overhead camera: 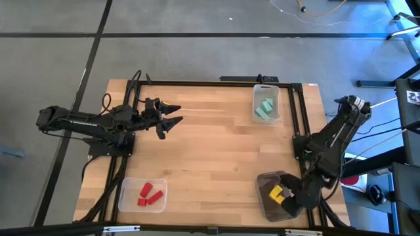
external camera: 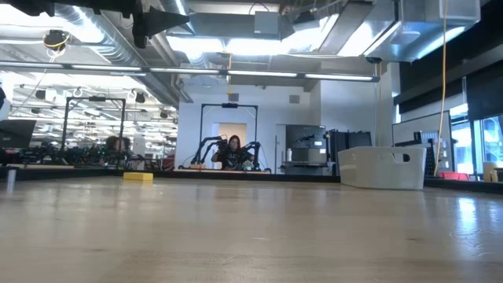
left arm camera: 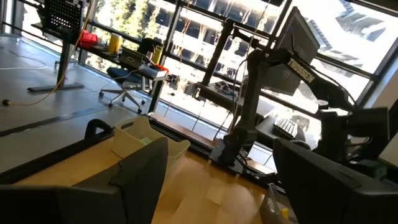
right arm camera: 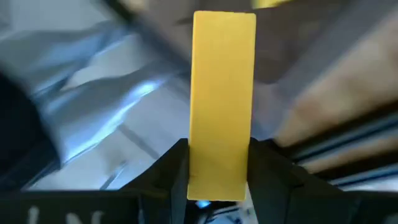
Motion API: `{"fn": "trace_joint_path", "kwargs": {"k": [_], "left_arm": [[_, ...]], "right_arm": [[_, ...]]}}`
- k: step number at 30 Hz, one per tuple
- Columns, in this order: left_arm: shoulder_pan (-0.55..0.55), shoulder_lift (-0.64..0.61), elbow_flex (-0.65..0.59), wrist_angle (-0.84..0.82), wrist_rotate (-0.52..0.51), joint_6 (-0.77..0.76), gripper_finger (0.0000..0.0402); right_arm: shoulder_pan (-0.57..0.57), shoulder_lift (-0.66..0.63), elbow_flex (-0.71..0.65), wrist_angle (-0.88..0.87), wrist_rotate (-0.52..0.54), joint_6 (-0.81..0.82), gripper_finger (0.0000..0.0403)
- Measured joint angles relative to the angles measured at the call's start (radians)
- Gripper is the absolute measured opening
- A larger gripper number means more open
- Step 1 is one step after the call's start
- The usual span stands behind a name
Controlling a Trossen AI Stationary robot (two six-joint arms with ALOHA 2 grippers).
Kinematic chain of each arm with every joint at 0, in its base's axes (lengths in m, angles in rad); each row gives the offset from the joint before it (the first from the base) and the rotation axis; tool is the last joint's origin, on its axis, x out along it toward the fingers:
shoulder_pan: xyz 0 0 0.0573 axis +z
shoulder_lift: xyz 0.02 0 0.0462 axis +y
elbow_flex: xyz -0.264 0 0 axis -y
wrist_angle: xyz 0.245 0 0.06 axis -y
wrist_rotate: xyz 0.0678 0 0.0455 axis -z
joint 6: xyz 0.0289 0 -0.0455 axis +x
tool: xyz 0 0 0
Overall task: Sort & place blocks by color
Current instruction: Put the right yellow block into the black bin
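Note:
A yellow bar block (right arm camera: 222, 93) is between the fingers of my right gripper (right arm camera: 221, 177), which is shut on it. That gripper (overhead camera: 292, 202) hangs over the grey bin (overhead camera: 266, 208) at the table's near right, where another yellow block (overhead camera: 275, 192) lies. Teal blocks (overhead camera: 264, 108) lie in the clear bin (overhead camera: 254, 98) at the far right. Red blocks (overhead camera: 149, 193) lie in the clear bin (overhead camera: 128, 203) at the near left. My left gripper (overhead camera: 176, 113) waits open above the table's far left, touching nothing. My right gripper pinches the yellow bar between its two fingers, on the bar's two long sides near one end (right arm camera: 221, 168). The bar lies along the fingers and sticks out past their tips. The fingers slant down from above. The bar is clear of the bin below.
A black frame rail (overhead camera: 298, 111) runs along the table's far and right edges. The bare wooden tabletop (overhead camera: 210, 157) lies between the three bins. Beyond the table, the low view shows a room with a person (external camera: 234, 149) far off.

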Motion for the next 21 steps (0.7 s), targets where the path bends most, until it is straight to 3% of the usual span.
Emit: {"fn": "trace_joint_path", "kwargs": {"k": [4,10,16,21], "left_arm": [[0.001,0.0,0.0,0.0,0.0,0.0,0.0283],[0.002,0.0,0.0,0.0,0.0,0.002,0.0283],[0.002,0.0,0.0,0.0,0.0,0.002,0.0283],[0.002,0.0,0.0,0.001,0.0,0.001,0.0283]], "right_arm": [[0.003,0.076,-0.001,-0.027,-0.017,0.041,0.0126],[-0.024,0.166,-0.001,0.0,-0.162,-0.024,0.0126],[-0.076,0.198,-0.001,0.007,-0.199,-0.033,0.0126],[-0.124,0.222,-0.001,-0.004,-0.32,-0.11,0.0126]]}}
